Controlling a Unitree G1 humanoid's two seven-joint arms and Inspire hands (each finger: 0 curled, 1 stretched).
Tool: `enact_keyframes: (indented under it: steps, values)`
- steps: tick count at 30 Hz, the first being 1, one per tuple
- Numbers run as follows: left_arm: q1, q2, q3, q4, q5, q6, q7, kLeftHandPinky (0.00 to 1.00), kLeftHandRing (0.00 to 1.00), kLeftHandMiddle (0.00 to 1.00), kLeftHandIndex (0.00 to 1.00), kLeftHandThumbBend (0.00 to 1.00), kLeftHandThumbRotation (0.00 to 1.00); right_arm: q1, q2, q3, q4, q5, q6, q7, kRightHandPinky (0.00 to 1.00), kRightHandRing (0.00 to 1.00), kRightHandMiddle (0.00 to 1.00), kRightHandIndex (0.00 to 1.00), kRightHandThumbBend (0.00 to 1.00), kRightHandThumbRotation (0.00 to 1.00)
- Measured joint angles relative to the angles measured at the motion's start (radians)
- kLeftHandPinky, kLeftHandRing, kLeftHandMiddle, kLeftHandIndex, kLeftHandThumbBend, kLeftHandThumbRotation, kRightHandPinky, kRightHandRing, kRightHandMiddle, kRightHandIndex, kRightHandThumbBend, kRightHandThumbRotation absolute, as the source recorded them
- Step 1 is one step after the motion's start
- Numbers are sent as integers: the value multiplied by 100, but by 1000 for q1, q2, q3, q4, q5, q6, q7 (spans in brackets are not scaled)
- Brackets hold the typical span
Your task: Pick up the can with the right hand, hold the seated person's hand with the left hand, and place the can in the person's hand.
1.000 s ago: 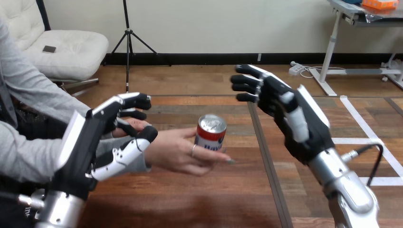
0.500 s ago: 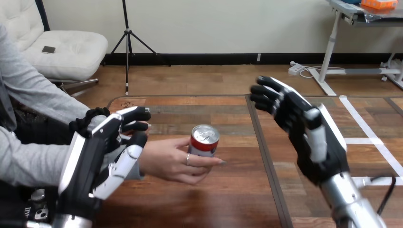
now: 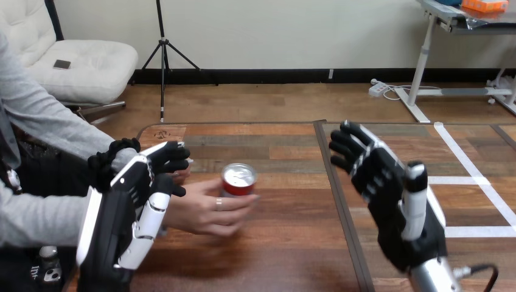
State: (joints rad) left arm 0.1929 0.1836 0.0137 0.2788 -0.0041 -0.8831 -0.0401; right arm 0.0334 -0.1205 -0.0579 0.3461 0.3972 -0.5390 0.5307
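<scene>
A red and white can (image 3: 238,180) with a silver top stands upright in the person's hand (image 3: 204,210), whose fingers wrap it just above the table. My left hand (image 3: 131,204) is above the person's wrist. Its fingers (image 3: 170,159) curl above the far side and its thumb (image 3: 155,210) is above the near side. My right hand (image 3: 389,194) hangs open to the right of the can, well apart from it, fingers spread and holding nothing.
The wooden table (image 3: 286,243) has a dark seam (image 3: 341,207) running front to back between the can and my right hand. The person's other arm (image 3: 112,159) lies at the left, behind my left hand.
The person's hand has drawn the can left and closer to them. My left hand has moved left with the wrist. My right hand has pulled back right and lower, away from the can.
</scene>
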Motion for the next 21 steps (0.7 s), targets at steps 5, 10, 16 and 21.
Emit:
enact_keyframes:
  steps: [5,10,16,21]
  values:
    - [0,-5,0,32,-12,-13,-19,67,78,77,76,31,76,37,20,5,-27,-1,16,-3,95,92,91,89,92,100]
    - [0,-5,4,47,-26,-14,-34,68,80,80,80,32,76,62,40,5,-41,-2,18,-5,96,91,90,89,92,100]
    - [0,-2,7,48,-30,-19,-52,72,83,84,85,32,79,76,52,4,-45,-1,18,-3,96,91,90,89,92,100]
    - [1,-2,6,44,-30,-20,-67,75,86,87,88,31,80,78,54,3,-46,10,23,8,96,92,91,90,90,100]
